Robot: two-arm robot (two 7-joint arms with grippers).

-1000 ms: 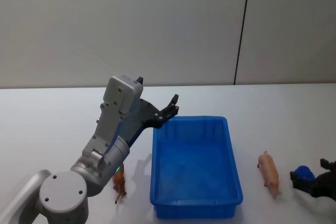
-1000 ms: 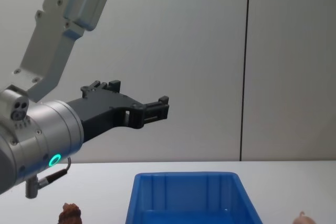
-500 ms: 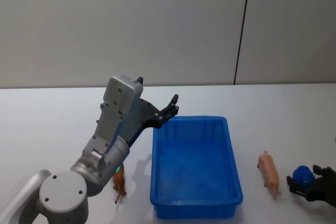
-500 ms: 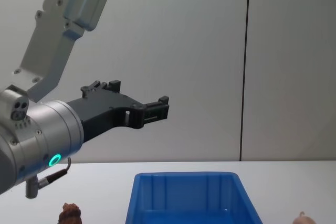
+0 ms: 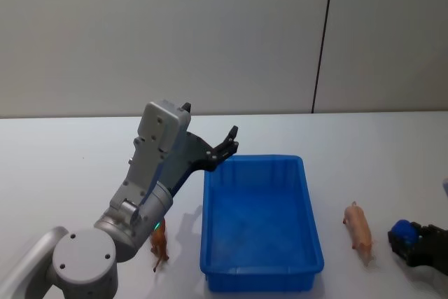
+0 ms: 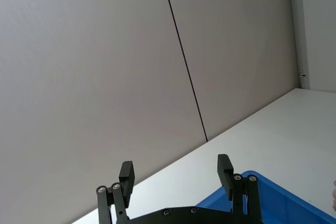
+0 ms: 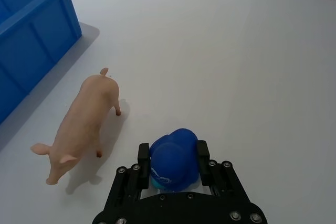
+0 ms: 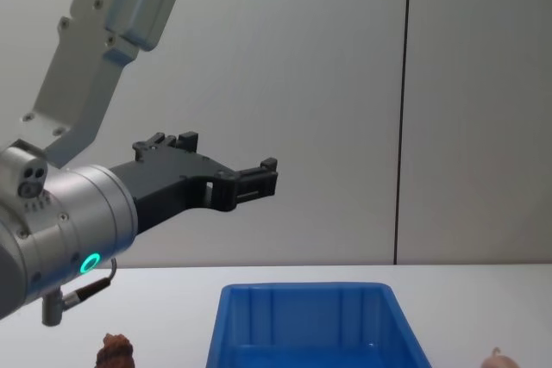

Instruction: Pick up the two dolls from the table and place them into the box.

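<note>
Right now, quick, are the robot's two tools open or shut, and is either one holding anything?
Left tool: open, holding nothing, up in the air.
Right tool: shut on a small blue toy, beside the pink pig doll.

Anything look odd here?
No: the right gripper is clamped on a small blue rounded doll. The pig figurine beside it and the brown figurine are on the table. The left gripper hangs open near the blue bin.

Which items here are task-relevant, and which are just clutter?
Job: reddish-brown doll, pink pig doll, blue box, table; left hand open, raised beside box.
Also job: small blue object, gripped in right hand near the pig.
</note>
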